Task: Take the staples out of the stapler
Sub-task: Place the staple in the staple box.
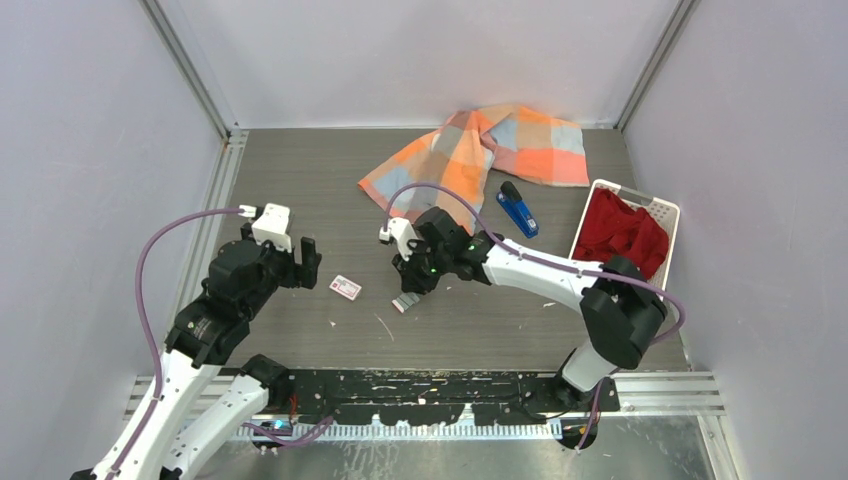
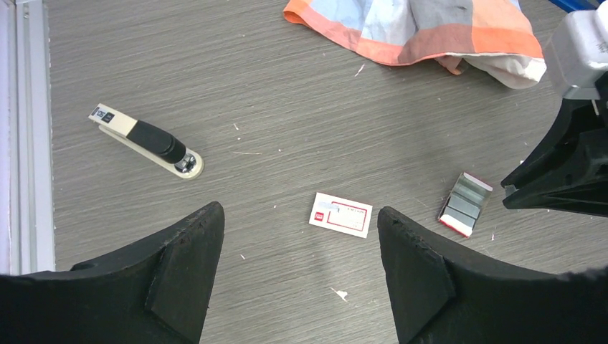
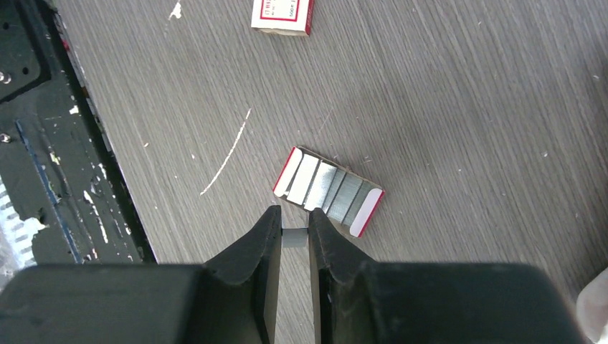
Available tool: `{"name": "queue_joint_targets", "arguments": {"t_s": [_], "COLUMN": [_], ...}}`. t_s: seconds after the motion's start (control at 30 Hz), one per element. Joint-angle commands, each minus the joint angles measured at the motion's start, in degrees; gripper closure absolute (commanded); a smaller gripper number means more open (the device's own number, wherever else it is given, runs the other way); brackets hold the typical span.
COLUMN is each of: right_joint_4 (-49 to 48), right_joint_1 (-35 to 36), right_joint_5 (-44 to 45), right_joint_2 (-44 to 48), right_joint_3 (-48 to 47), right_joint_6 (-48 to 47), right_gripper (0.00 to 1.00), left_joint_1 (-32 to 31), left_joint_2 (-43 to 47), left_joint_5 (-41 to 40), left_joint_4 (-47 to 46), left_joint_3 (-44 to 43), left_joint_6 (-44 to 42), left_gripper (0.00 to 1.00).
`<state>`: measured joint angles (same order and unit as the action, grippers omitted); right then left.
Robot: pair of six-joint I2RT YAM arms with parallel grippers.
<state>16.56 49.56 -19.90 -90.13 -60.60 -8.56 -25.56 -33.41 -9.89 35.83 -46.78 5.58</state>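
left gripper (image 2: pixel 299 212): spread wide and holding nothing. It hovers over the table, and the packet shows between its fingers on the surface below.
cream-and-black stapler (image 2: pixel 147 141): lies flat at the left of the left wrist view. Not your target; neither gripper touches it.
white-and-red packet (image 2: pixel 341 214): flat on the table between the two grippers, untouched.
staple box (image 3: pixel 328 190): open red-edged tray with grey strips side by side inside, just beside the right gripper's tips.
right gripper (image 3: pixel 294 215): pressed nearly together, pinching a small silver staple strip (image 3: pixel 294 238) just off the box's near edge.
checked cloth (image 1: pixel 480 150): crumpled at the back, out of the way.
blue stapler (image 1: pixel 518 208): on the table by the cloth's edge, well apart from both grippers. You can't tell from here whether its magazine is open or empty.
basket (image 1: pixel 665 212): far right, red fabric inside, not involved.
done: my read is that one strip is out and in hand, ready to set down at the box.
left: release that strip, then check the blue stapler for more. Treat the unload as unconfirmed until you see the magazine.
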Motion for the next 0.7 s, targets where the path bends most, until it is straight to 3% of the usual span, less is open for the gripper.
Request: {"name": "queue_joint_targets", "arguments": {"t_s": [0.0, 0.67], "right_joint_4": [-1.4, -0.6], "right_joint_1": [0.8, 3.3], "right_joint_5": [2.3, 9.7], "right_joint_2": [-1.2, -7.0], "right_joint_3": [-2.6, -4.7], "right_joint_6": [1.3, 1.2], "right_gripper": [0.85, 0.84], "left_joint_1": [0.5, 0.6], "left_joint_2": [-0.1, 0.1], "left_joint_5": [1.0, 2.3], "left_joint_4": [-3.2, -3.4], "left_joint_3": [-0.5, -0.5], "left_joint_6": [0.3, 0.5], "left_gripper": [0.22, 0.22]}}
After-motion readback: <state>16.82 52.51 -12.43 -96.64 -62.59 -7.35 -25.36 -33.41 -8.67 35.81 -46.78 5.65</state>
